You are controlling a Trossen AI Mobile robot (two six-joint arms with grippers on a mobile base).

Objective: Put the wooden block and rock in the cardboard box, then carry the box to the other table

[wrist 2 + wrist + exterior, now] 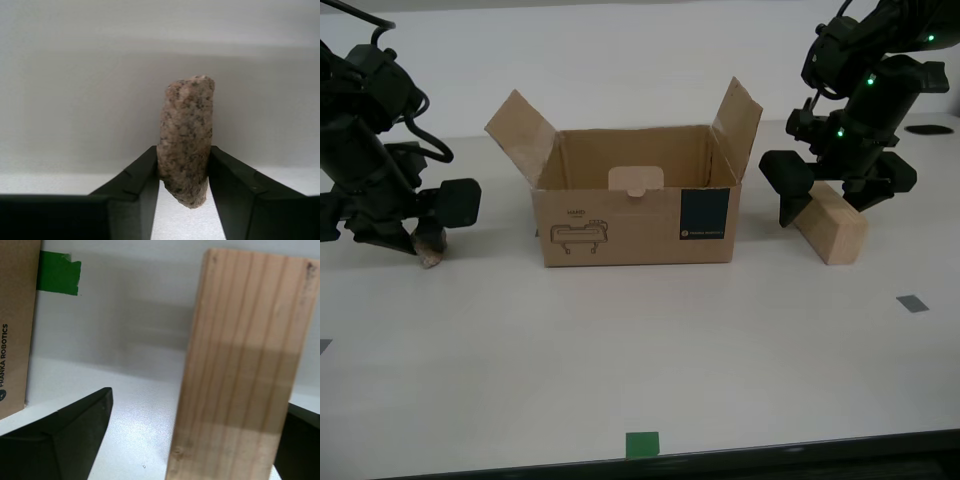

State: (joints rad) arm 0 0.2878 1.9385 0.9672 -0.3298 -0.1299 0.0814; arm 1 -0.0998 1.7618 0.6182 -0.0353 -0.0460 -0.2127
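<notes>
Two claws are flanking the open brown cardboard box (638,205) on the pale table (720,350): my second claw (183,172) is gripping the speckled pinkish rock (186,140); my first claw (190,440) is straddling, wide, the tilted pale wooden block (245,370).

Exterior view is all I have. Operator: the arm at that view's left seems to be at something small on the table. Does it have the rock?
Observer: Yes. The second wrist view shows the rock pinched between the fingers of my second gripper.
Operator: And the wooden block?
Observer: The wooden block stands between the open jaws of my first gripper; one finger is clear of it.
</notes>
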